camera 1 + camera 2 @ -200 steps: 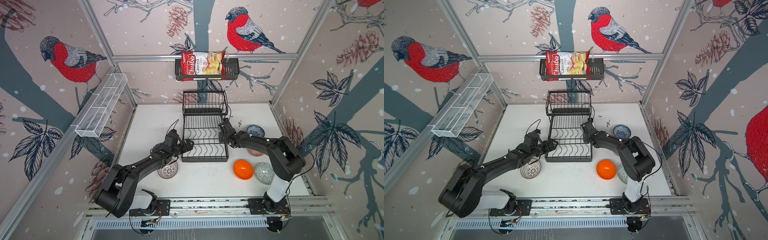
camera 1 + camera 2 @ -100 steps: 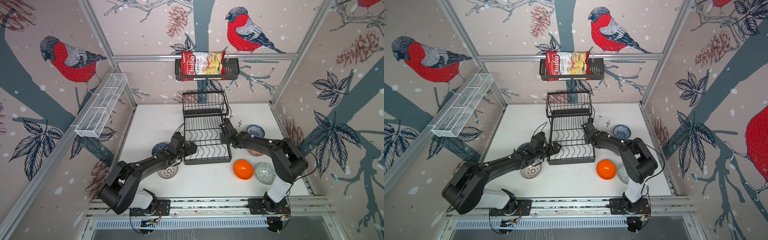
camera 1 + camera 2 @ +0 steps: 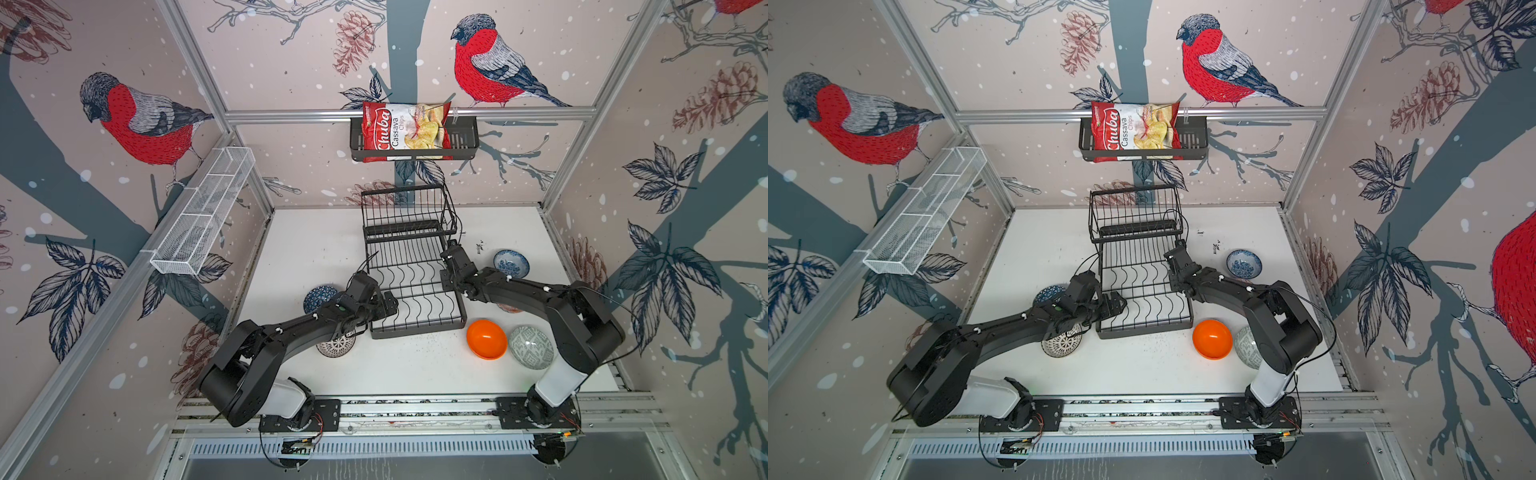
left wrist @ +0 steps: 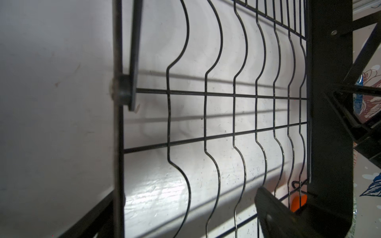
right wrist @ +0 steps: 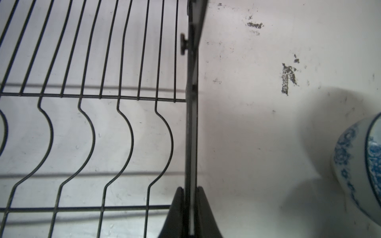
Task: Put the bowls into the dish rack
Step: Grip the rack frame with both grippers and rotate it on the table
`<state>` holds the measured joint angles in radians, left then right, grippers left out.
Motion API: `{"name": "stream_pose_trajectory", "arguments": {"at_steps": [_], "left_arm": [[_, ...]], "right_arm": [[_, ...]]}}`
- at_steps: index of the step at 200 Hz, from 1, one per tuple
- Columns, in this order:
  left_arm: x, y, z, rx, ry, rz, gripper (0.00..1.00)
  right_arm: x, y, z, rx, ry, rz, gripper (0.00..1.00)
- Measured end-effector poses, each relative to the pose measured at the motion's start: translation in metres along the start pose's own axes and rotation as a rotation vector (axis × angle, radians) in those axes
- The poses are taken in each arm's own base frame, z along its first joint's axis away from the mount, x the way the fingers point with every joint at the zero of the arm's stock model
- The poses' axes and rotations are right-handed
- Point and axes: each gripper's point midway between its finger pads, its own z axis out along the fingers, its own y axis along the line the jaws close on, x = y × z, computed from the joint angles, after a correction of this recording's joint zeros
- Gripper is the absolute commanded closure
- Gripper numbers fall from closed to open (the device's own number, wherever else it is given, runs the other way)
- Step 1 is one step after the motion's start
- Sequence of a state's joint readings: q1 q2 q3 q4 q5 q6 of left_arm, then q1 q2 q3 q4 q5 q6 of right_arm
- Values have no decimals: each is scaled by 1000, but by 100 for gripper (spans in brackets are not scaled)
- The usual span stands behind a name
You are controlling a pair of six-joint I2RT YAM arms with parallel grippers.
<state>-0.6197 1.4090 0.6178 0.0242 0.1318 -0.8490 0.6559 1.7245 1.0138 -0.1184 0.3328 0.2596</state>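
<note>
Where the left arm reaches in over the white table (image 3: 311,249), a dark blue geometric bowl (image 3: 318,297) sits just behind its wrist and a black-white radial bowl (image 3: 336,345) lies partly under its forearm. The left gripper (image 3: 388,305) is at the left rim of the dish rack (image 3: 415,329) with its claw spread wide, and one finger (image 4: 272,212) hangs over the wavy base tray. The rack stands mid-table. On its right side rail the right gripper (image 5: 190,191) has its claw pinched tight on the thin black edge. Further right, all on the table outside the rack, are the plain orange bowl (image 3: 486,338) near the rack's front corner, an orange-white patterned bowl (image 3: 509,308) mostly hidden beneath the right arm, the blue-white floral bowl (image 3: 511,264) behind that arm, and the grey-green bowl (image 3: 532,347) just beside the orange one.
</note>
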Motion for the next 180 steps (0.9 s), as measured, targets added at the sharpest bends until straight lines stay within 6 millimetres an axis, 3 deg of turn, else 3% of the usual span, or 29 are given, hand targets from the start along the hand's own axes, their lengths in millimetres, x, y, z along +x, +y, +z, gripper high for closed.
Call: {"name": "stream_pose_trajectory", "arguments": {"at_steps": [63,85,109,146,180], "left_arm": [[0,11,3,-56,-2,-8,2],[-1,11,6,-64,2,-16,2],[-1,1,13,-34,24,-23,2],[3,-42,20,127,84,-7,2],[-12,-78,19,242,45,26,3]], "right_arm": [[-29,23,31,-27,0,-93,96],[-41,24,40,-29,13,-94,85],[-55,17,43,-12,1,-9,65],[-75,17,11,-77,-75,140,36],[-75,-4,-18,-95,-106,253,32]]}}
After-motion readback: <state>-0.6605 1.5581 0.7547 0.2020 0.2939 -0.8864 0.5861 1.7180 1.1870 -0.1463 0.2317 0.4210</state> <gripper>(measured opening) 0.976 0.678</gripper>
